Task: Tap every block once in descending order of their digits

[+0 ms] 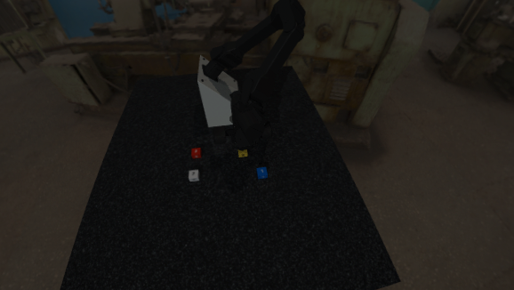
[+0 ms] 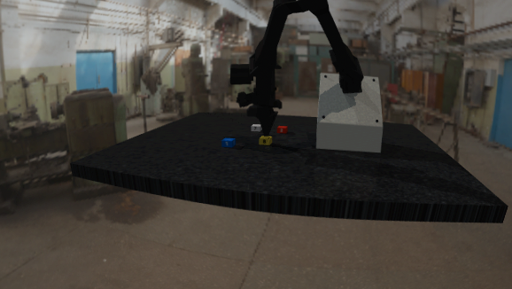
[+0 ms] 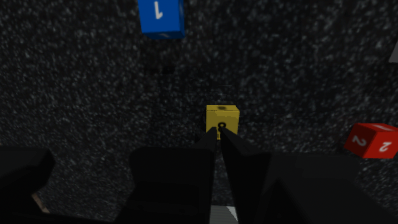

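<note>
Hand (image 3: 219, 129) nearly closed, fingertips almost together with only a thin slit between them; nothing sits between them. In the wrist view the tips lie over the near top edge of the yellow block (image 3: 223, 117), at the printed digit, which reads as 8; whether the tips actually touch the block cannot be told. In the exterior view the hand (image 2: 266, 131) points straight down, its narrow point directly above the yellow block (image 2: 265, 140); in the top view the arm hides the fingers and the yellow block (image 1: 243, 153) shows just at the lower end of the dark arm.

Outward from the hand: blue block (image 3: 161, 17), digit 1, ahead of the hand and a little left in the wrist view, well apart from the yellow one; same block (image 1: 261, 173) (image 2: 228, 142) stands alone on the surface (image 1: 178, 231). Red block (image 3: 372, 141), digit 2 on two visible faces, off to the hand's right, apart from it; seen also at (image 1: 196, 153) and (image 2: 282, 129). White block (image 1: 193, 175) (image 2: 256, 128) lies farthest from the hand, beyond the red one; digit too small to read.

All four blocks rest flat on the dark speckled surface, none touching another; grey base box (image 2: 350, 128) carries the arm's foot, behind the hand.
</note>
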Motion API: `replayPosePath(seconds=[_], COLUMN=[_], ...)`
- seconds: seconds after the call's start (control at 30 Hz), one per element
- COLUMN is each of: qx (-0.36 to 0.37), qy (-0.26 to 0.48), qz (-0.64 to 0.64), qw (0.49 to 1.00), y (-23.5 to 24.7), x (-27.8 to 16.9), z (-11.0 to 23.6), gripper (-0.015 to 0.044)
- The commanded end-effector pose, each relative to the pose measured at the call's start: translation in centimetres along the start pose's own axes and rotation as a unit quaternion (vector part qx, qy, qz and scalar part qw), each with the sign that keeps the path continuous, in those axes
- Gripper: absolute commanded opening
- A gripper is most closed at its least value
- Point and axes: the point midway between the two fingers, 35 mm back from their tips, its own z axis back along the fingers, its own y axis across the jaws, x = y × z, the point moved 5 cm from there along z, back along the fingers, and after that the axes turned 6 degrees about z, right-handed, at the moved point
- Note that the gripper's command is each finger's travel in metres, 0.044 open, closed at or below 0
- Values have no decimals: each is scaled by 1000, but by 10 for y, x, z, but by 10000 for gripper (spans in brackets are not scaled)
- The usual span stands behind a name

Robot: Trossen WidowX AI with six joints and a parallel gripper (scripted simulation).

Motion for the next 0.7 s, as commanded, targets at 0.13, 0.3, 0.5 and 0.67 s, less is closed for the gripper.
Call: replayPosePath(seconds=[0.13,0.3,0.5,0.67], qx=[-1,-3,-2,-8], qy=[-6,-6,-6,-7], qz=[3,3,3,3], qw=[1000,1000,1000,1000], y=[0,-1,0,-36], x=[2,3,2,28], z=[22,89,100,105], gripper=[20,20,20,20])
